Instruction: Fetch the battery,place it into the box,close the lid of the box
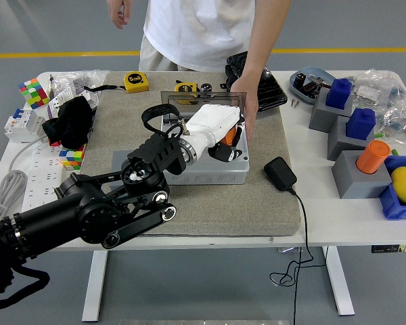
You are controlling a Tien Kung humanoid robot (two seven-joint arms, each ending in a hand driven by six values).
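Left robot hand (pixel 224 141) clamped on orange battery (pixel 229 135) inside grey box (pixel 204 172); grey mat (pixel 210 210) on white worktop (pixel 338 227); grey floor beyond.

The white worktop (pixel 325 223) carries a grey mat (pixel 250 210) across its centre. Directly on the worktop:
- Left edge: a white power strip (pixel 37 179) and a coiled white cable (pixel 7 203).
- Far left corner: a multicoloured cube (pixel 32 91).
- Right side: grey blocks (pixel 362 179) and a blue bin (pixel 398 206) at the right edge.
- Far right corner: clear plastic bags (pixel 382 84).
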